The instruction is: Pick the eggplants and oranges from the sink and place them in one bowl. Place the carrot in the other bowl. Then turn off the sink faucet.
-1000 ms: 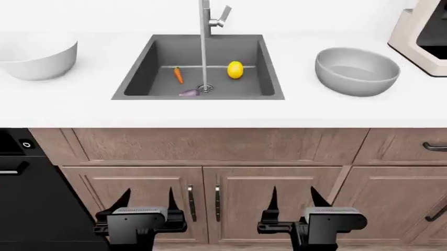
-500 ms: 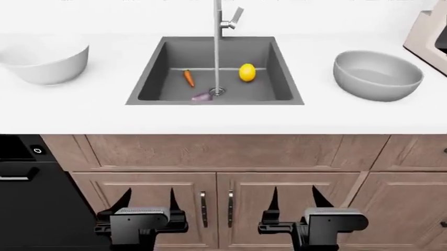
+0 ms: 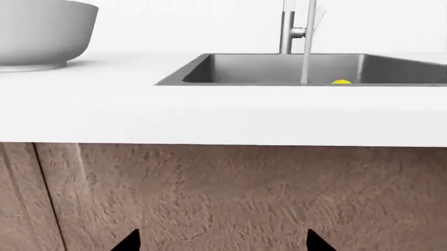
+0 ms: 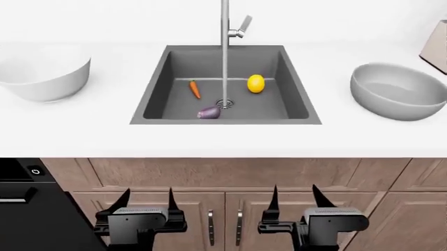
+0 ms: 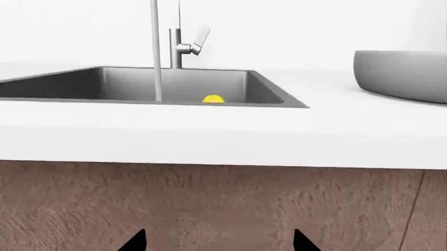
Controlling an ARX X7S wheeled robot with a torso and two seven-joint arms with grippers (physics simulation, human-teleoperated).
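Sink (image 4: 297, 99) seemingly nearer than before

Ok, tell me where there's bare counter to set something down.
Bare counter runs along the sink's front edge, and between the sink and each bowl: white, grey. Crowded: the sink floor, holding carrot, eggplant and yellow fruit.

– What do you count in the sink (image 4: 157, 83)?
– You have one eggplant (image 4: 209, 112), one lemon (image 4: 256, 83), one carrot (image 4: 194, 89).
– And bowls?
– Two: one white bowl (image 4: 43, 78), one grey bowl (image 4: 399, 91).
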